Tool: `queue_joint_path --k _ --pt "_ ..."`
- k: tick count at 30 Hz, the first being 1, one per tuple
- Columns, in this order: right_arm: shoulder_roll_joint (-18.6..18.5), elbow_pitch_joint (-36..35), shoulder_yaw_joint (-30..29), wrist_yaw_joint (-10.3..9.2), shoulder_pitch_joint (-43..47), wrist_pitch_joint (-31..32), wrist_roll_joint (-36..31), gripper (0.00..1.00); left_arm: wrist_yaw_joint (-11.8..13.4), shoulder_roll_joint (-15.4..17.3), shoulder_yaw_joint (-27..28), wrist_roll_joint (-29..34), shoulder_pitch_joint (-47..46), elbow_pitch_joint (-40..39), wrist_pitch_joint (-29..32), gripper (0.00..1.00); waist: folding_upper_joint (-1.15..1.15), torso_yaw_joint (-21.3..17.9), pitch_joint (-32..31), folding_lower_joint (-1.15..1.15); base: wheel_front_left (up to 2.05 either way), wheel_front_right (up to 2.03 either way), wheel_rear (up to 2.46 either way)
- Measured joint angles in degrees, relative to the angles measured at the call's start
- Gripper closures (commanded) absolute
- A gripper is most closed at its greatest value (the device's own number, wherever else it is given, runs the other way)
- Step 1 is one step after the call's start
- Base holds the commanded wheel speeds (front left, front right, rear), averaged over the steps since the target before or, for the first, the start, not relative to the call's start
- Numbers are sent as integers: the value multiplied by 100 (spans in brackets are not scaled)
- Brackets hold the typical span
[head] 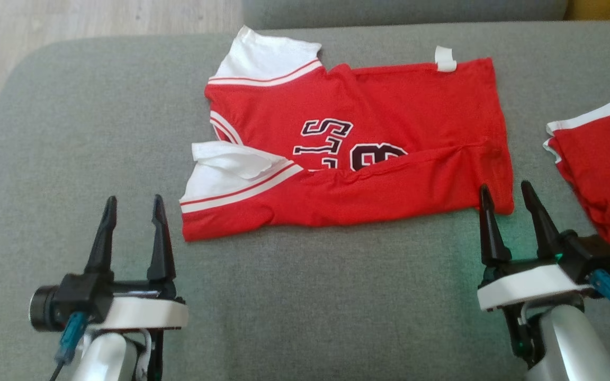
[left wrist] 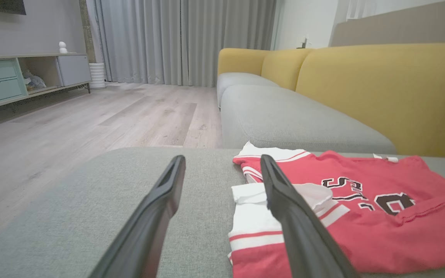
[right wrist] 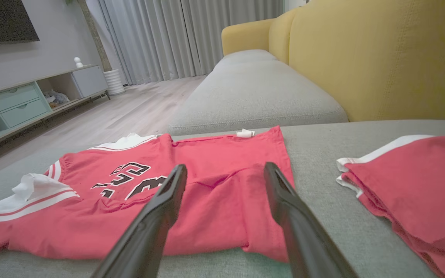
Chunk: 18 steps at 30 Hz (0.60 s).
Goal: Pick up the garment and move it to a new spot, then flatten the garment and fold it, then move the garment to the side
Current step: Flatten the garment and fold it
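Head view: garment (head: 347, 153) lies flat-ish on grey sofa seat (head: 72, 132), turned sideways, collar and white sleeves toward robot's left, hem toward its right. Near long edge is folded up over the body and covers the lower part of the black lettering (head: 331, 140). Near sleeve (head: 220, 174) is rumpled, with a white flap doubled over it. Far sleeve lies flat at the far-left corner. Small white tag (head: 445, 58) sticks out at the far edge.

Left hand (head: 134, 198) is spread wide, nothing between its fingers. It sits over bare seat just beside the garment's near-left corner. Contact with the cloth: none seen. Left wrist view: one finger (left wrist: 284, 200) crosses in front of the near sleeve, the other is over grey fabric.

Right hand (head: 505, 185) is also spread wide and empty, at the garment's near-right hem corner. One fingertip overlaps the red corner, the other is over the seat. Cannot tell if it touches. Right wrist view: both fingers (right wrist: 164, 200) point across the hem end.

Second red cloth (head: 601, 159) with white edging, no lettering, lies apart at the right of the seat. Yellow backrest (left wrist: 361, 88) stands behind, wood floor (left wrist: 91, 123) beyond the seat's left end.
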Motion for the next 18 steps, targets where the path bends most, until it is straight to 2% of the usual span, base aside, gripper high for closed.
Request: queue_joint_path --k 3,5,9,14,18 --pt "31 -98 12 0 -33 0 12 0 -204 -22 -12 66 -184 565 10 0 0 -30 119 0 0 0 0" --pt "40 -127 34 0 -40 0 52 0 -301 -13 -91 69 -344 1116 225 0 0 -55 200 0 0 0 0" --pt "44 -226 60 0 -192 0 53 0 -382 -21 -188 67 -740 1836 430 0 0 -124 386 1 0 0 0" --pt "45 -249 65 0 -266 0 53 0 -600 -49 -204 -43 -1234 2451 526 0 0 -231 623 1 0 0 0" --pt "47 -253 67 0 -272 0 86 0 -654 -60 -231 -49 -1493 2781 578 0 0 -335 762 1 0 0 0"
